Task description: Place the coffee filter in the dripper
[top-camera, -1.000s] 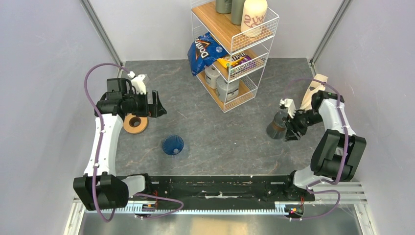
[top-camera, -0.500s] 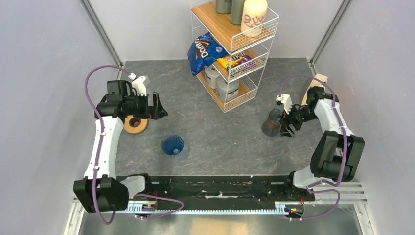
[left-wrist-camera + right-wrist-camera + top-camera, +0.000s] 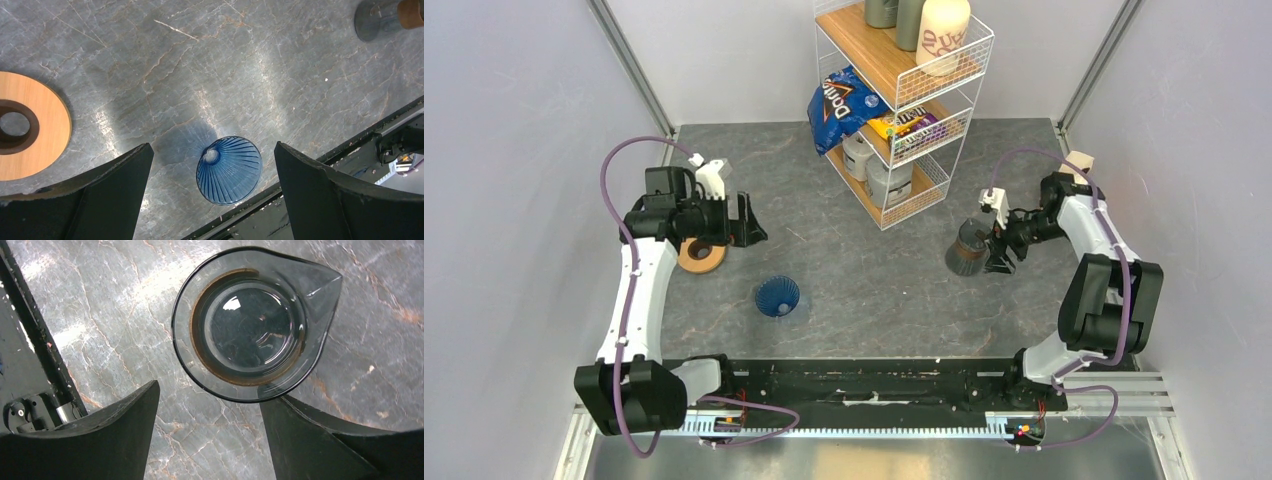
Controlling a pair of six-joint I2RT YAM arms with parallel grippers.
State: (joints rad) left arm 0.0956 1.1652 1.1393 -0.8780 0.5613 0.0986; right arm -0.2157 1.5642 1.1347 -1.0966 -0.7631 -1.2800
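The dripper (image 3: 777, 296) is a small blue ribbed cone standing upright on the grey table, near the front edge. My left gripper (image 3: 746, 222) hovers open behind and left of it; in the left wrist view the dripper (image 3: 230, 170) shows between and below the wide-open left gripper (image 3: 214, 146), well apart from both fingers. A pale paper piece (image 3: 1079, 161) at the right wall, mostly hidden by the right arm, looks like the coffee filter. My right gripper (image 3: 997, 249) is open and empty, with bare table between its fingers in the right wrist view (image 3: 209, 397).
A glass carafe (image 3: 967, 252) stands just left of the right gripper; its rim (image 3: 220, 387) shows close above the right finger. A tan wooden ring (image 3: 700, 253) lies under the left arm. A wire shelf rack (image 3: 904, 110) with snacks and canisters stands at the back.
The right gripper and the glass carafe have shifted left, and the right jaws have opened off the carafe. The left arm has barely moved. The dripper has stayed put.
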